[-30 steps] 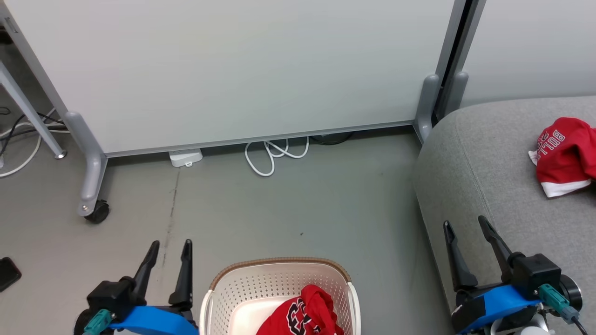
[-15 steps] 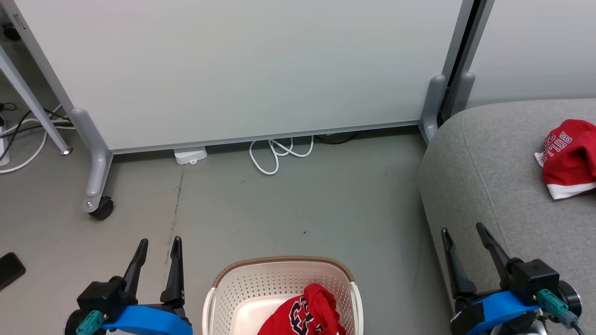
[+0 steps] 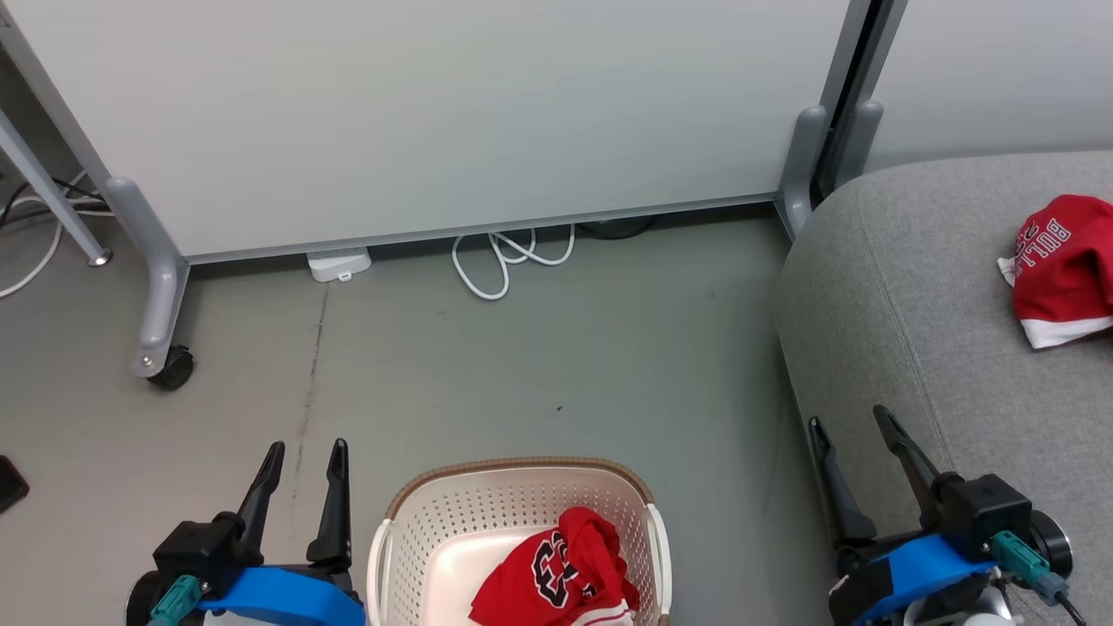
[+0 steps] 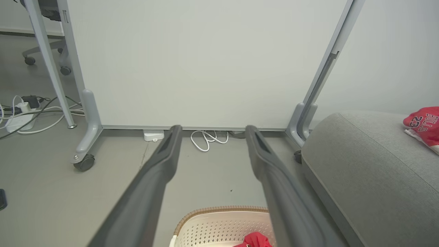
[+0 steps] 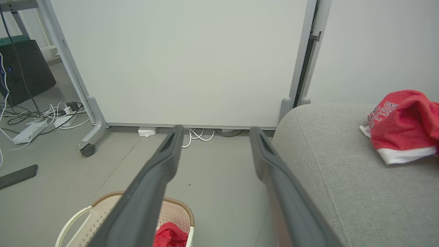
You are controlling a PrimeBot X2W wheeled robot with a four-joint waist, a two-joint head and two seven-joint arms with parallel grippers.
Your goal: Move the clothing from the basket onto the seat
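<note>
Left gripper (image 3: 308, 445) and right gripper (image 3: 848, 417) flank the basket (image 3: 522, 465), both empty with fingers spread apart. One red garment (image 3: 556, 578) lies crumpled inside the basket; the other garment (image 3: 1061, 265) rests on the seat (image 3: 887, 304), right of the basket. A finger reaching in could snag the perforated wall and tip the basket

The basket (image 3: 487, 522) is cream plastic, smooth with a faint sheen, its sides perforated and its rim brown with a woven look. The red garment (image 3: 565, 565) in it is soft, matt cloth, as is the second garment (image 3: 1065, 278), which has white trim. The seat (image 3: 913, 304) is light grey woven fabric, matt and slightly coarse. The floor (image 3: 539, 365) is smooth, matt grey. The left gripper (image 3: 308, 443) and right gripper (image 3: 848, 416) have dark matt fingers.
</note>
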